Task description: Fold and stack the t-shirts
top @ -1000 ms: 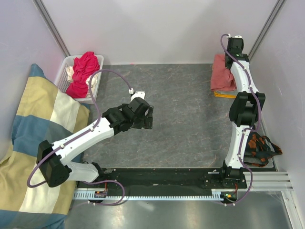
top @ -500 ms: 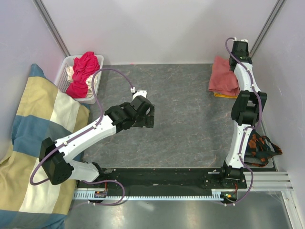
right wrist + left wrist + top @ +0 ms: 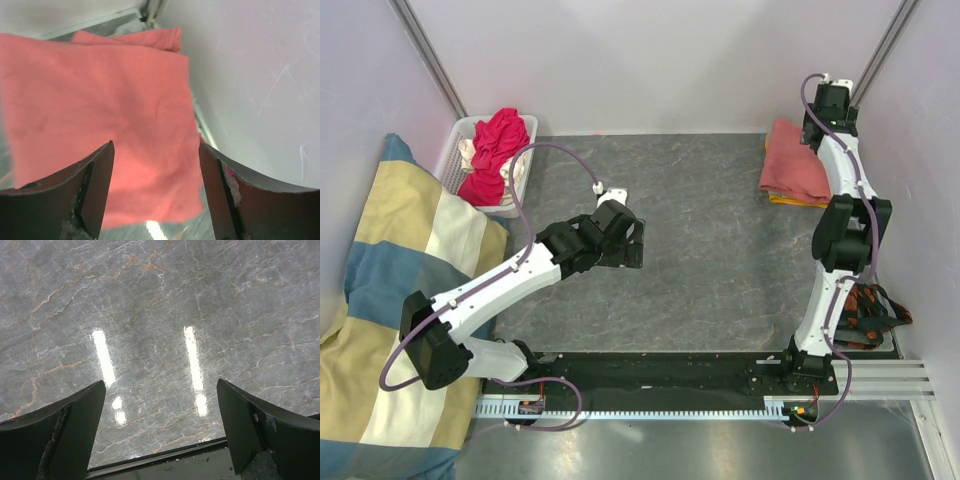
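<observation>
A folded salmon-pink t-shirt [image 3: 790, 165] lies in the far right corner on top of an orange t-shirt [image 3: 788, 200], of which only an edge shows. My right gripper [image 3: 815, 128] hovers over the stack's far right side. In the right wrist view the right gripper [image 3: 155, 145] is open, with the salmon t-shirt [image 3: 100, 95] lying flat below and nothing between the fingers. A magenta-red t-shirt [image 3: 498, 145] and a cream one [image 3: 468, 152] sit crumpled in the basket. My left gripper [image 3: 632, 245] stands wide open over bare table [image 3: 150, 315], seen empty in the left wrist view [image 3: 161, 382].
The white lattice basket [image 3: 450, 165] stands at the far left, with the big striped cushion [image 3: 390, 260] beside it along the left edge. A dark orange-patterned item [image 3: 868, 310] lies near the right arm's base. Walls close in on the back and right sides.
The right gripper has opened and let go of the salmon t-shirt, which now rests on the stack. That wrist has drawn back toward the far corner. The left arm has hardly moved.
</observation>
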You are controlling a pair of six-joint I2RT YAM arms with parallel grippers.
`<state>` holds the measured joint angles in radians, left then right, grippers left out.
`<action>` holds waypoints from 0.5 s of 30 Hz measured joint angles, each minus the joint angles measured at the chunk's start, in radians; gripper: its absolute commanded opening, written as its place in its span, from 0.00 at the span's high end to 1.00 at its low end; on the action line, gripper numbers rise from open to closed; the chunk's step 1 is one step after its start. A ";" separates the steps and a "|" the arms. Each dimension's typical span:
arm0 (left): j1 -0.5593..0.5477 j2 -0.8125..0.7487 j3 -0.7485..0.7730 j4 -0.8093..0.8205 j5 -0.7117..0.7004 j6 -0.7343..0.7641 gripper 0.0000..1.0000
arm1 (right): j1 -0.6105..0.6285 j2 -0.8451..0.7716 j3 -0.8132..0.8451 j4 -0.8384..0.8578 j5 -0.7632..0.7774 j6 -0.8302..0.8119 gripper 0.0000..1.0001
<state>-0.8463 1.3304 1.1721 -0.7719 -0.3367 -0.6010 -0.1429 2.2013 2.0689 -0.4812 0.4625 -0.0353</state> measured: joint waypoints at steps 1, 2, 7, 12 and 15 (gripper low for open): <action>0.000 -0.006 0.000 0.000 0.000 0.000 0.00 | 0.002 -0.028 -0.021 -0.002 -0.013 0.014 0.20; 0.000 -0.014 0.000 0.000 0.000 0.000 0.00 | 0.003 -0.069 -0.057 0.003 -0.036 0.032 0.17; 0.000 -0.034 0.000 0.006 -0.004 0.011 0.00 | 0.043 -0.337 -0.264 0.019 -0.146 0.137 0.02; 0.000 -0.033 0.000 0.021 -0.034 0.020 0.00 | 0.193 -0.645 -0.551 0.100 -0.136 0.208 0.02; 0.001 -0.040 -0.009 0.039 -0.066 0.019 0.00 | 0.300 -0.832 -0.731 0.123 -0.149 0.246 0.02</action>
<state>-0.8455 1.2903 1.1629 -0.7334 -0.4023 -0.5816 0.1574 1.3697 1.3384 -0.3580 0.3134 0.2104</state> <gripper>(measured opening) 0.995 0.982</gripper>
